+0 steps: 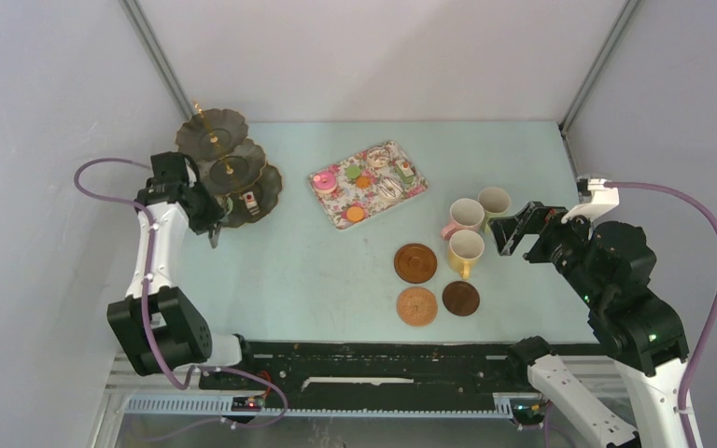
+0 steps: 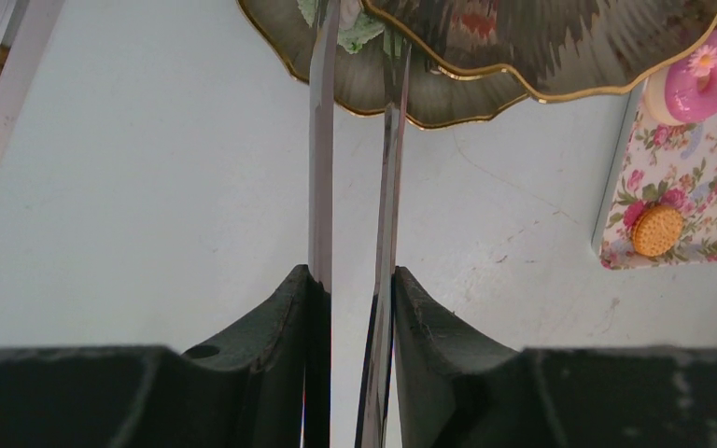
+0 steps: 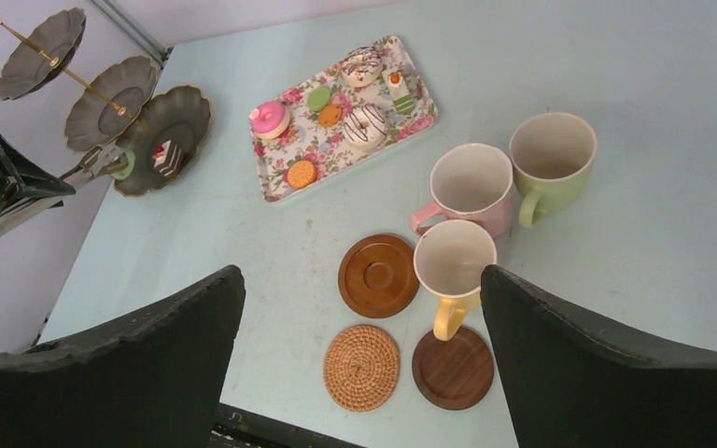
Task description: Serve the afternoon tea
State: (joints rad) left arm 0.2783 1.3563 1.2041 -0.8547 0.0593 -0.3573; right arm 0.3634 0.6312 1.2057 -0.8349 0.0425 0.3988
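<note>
One big blue table (image 1: pixel 317 271) has bare room in its middle and along the near edge. At the far left stands the dark stand (image 1: pixel 229 168), and the flowered tray (image 3: pixel 336 154) of little cakes (image 3: pixel 269 119) is near it. On the right, three mugs (image 3: pixel 467 187) crowd three coasters (image 3: pixel 376 273). By the stand, the left gripper (image 2: pixel 353 280) squeezes the tongs (image 2: pixel 322 140), whose tips are at the bottom plate's rim. Just beside the mugs, the right gripper (image 1: pixel 502 235) hangs wide open, holding nothing.

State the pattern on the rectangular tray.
The tray has a pink rose floral print on white; the right wrist view shows it best.
</note>
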